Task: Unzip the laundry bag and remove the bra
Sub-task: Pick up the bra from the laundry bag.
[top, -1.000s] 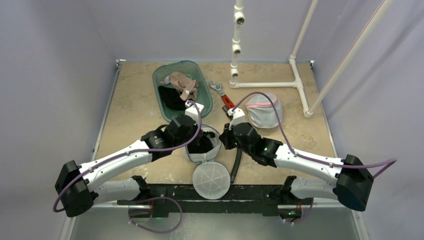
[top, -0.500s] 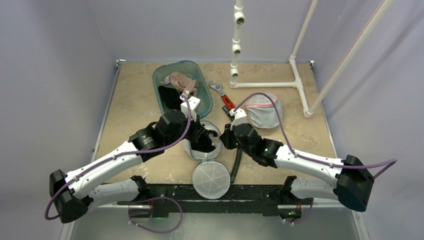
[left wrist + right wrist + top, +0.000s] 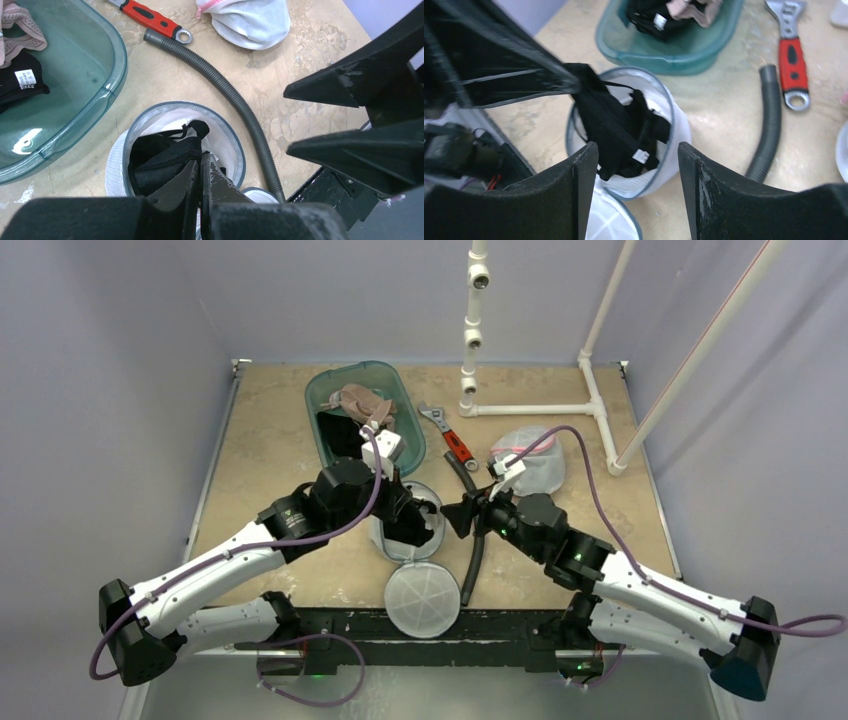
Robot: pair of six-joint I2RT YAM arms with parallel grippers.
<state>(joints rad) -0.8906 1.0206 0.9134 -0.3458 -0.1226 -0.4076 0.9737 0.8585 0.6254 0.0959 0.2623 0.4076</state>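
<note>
The white mesh laundry bag (image 3: 436, 531) stands open near the table's front, its round lid (image 3: 422, 600) flapped down in front of it. The black bra (image 3: 160, 160) sits partly inside the bag (image 3: 116, 170). My left gripper (image 3: 200, 158) is shut on the bra's upper edge. In the right wrist view the bra (image 3: 614, 125) hangs stretched from the left gripper (image 3: 572, 76) down into the bag (image 3: 674, 135). My right gripper (image 3: 637, 150) is open just to the right of the bag, holding nothing; from above the right gripper (image 3: 452, 516) sits beside the rim.
A teal bin (image 3: 322, 400) with black and pink garments stands behind the bag. A red-handled wrench (image 3: 455, 447) and a black ribbed hose (image 3: 472, 550) lie to its right. A second white mesh bag (image 3: 530, 465) sits by the white pipe frame (image 3: 530, 408).
My right gripper has let go of the bag's rim, opened and moved up. My left gripper moved up, still shut on the bra.
</note>
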